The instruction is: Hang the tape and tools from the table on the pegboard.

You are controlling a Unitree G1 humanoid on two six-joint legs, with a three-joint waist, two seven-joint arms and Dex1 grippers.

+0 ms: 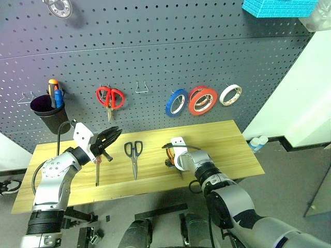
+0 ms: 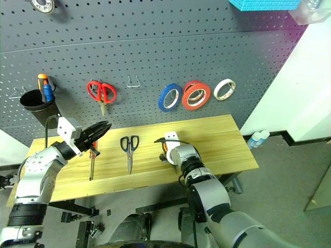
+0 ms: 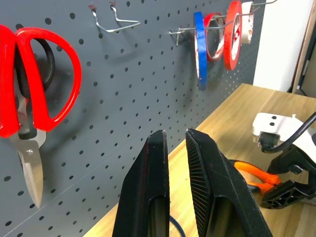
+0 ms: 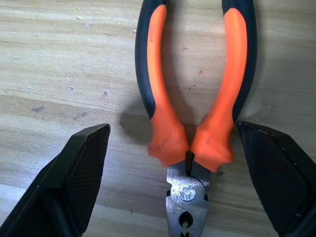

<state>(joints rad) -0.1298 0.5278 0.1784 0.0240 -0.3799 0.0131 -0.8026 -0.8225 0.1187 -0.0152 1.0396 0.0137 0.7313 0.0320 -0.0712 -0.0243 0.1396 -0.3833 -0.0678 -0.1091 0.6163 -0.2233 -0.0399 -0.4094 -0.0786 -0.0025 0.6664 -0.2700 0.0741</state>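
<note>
Pliers (image 4: 195, 118): flat on desk (image 4: 59, 64), centre frame, between the fingers, untouched.
Right hand (image 4: 182, 182): wide open, empty.

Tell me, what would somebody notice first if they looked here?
Probably the right gripper, open wide over the orange-and-black pliers lying on the wooden table. Next, the bright things hanging on the dark pegboard: red scissors and a row of tape rings, blue, red-orange and white.

Red-handled scissors (image 1: 109, 97), blue ring (image 1: 176, 102)
</note>
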